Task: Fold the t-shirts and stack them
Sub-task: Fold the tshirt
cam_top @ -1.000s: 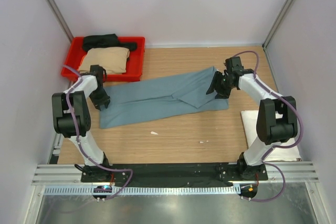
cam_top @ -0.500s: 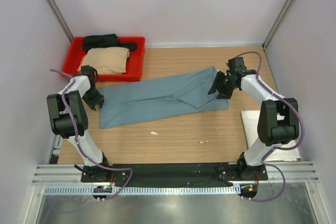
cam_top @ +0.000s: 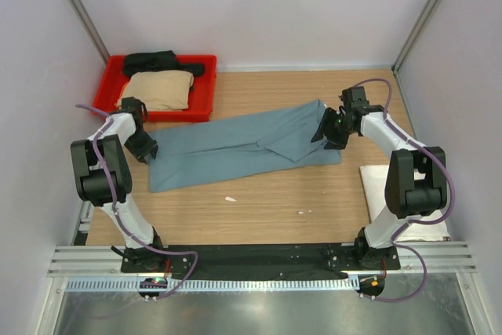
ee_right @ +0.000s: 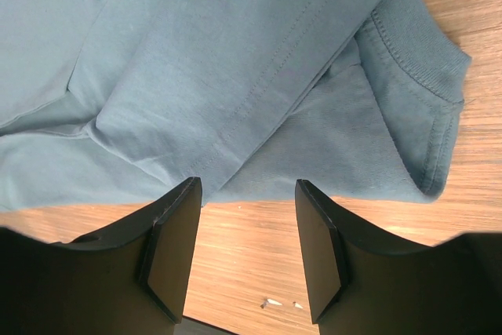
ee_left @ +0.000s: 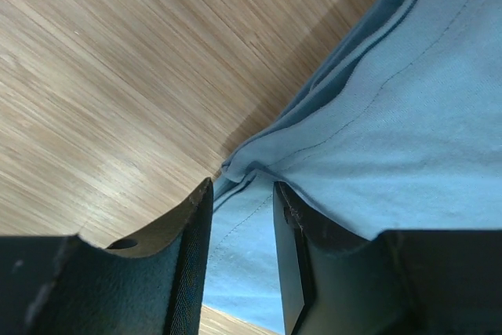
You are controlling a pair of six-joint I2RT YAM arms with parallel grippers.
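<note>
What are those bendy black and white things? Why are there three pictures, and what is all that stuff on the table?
Those are two robot arms, bolted to a wooden table. Each one ends in a pincer with two fingers, called a gripper. The big picture looks down from above. The other two come from little cameras on the arms' wrists, so you see black fingers at the bottom of them. A blue t-shirt lies partly folded in the middle. The left gripper is at one end of it and the right gripper is at the other. Their fingers stand apart, so neither is pinching anything. At the back, a red tray has a tan shirt and a black shirt in it. A white cloth lies beside the right arm.
</note>
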